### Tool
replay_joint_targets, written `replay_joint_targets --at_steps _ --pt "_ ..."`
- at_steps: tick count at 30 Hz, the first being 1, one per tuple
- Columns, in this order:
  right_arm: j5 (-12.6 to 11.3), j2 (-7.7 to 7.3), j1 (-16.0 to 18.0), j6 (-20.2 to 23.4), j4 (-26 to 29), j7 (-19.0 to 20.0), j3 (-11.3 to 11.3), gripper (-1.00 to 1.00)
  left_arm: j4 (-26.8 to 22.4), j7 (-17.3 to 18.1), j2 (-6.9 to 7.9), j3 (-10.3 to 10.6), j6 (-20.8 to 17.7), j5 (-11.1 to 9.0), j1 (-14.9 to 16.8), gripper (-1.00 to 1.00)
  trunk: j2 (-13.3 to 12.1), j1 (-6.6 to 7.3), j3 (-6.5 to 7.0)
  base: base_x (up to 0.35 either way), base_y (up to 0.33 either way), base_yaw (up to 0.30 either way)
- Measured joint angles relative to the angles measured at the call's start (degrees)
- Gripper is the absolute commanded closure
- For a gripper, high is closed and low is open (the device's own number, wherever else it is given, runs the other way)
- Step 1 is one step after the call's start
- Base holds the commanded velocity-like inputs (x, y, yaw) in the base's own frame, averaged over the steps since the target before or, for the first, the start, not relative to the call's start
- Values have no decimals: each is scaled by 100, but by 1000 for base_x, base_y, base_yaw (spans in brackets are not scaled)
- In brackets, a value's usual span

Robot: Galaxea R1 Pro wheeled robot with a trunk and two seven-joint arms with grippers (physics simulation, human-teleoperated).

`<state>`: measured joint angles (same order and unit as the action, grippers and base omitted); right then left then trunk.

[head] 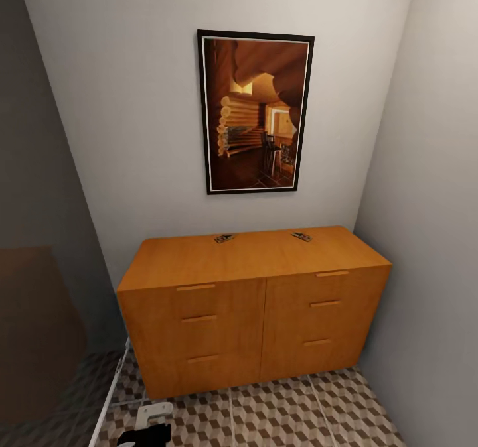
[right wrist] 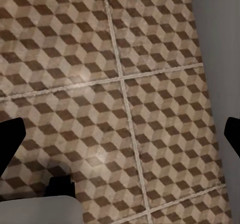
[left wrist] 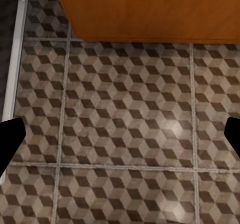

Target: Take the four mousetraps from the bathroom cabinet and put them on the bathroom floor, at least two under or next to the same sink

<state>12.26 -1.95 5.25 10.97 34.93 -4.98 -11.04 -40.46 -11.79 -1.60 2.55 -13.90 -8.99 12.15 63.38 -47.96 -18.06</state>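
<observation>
The orange-brown cabinet (head: 255,308) stands against the back wall, all its drawers closed. Two small dark mousetraps lie on its flat top near the wall, one left of centre (head: 225,238) and one further right (head: 301,237). The other mousetraps and the sink are out of view. In the left wrist view my left gripper (left wrist: 120,136) is open over the cube-patterned floor (left wrist: 125,114), with the cabinet's base (left wrist: 150,12) just ahead. My right gripper (right wrist: 120,139) is open too, hanging over bare floor tiles (right wrist: 100,69). Nothing sits between either pair of fingers.
A framed picture (head: 255,112) hangs above the cabinet. A grey wall (head: 431,201) closes the right side, close to the cabinet's end. At the left runs a white threshold strip (head: 109,397) with a darker area beyond. Part of my left arm (head: 146,430) shows at the bottom edge.
</observation>
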Motion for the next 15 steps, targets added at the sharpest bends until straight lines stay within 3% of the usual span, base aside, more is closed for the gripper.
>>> replay_joint_targets --at_steps 9,15 --pt "7 -16 0 3 79 -9 0 -100 -44 -1 13 0 -45 5 33 -100 0 0 0 0 0 0" --pt "10 -39 1 199 763 -2 -2 -100 -322 3 1 7 -439 20 62 -100 0 0 0 0 0 0"
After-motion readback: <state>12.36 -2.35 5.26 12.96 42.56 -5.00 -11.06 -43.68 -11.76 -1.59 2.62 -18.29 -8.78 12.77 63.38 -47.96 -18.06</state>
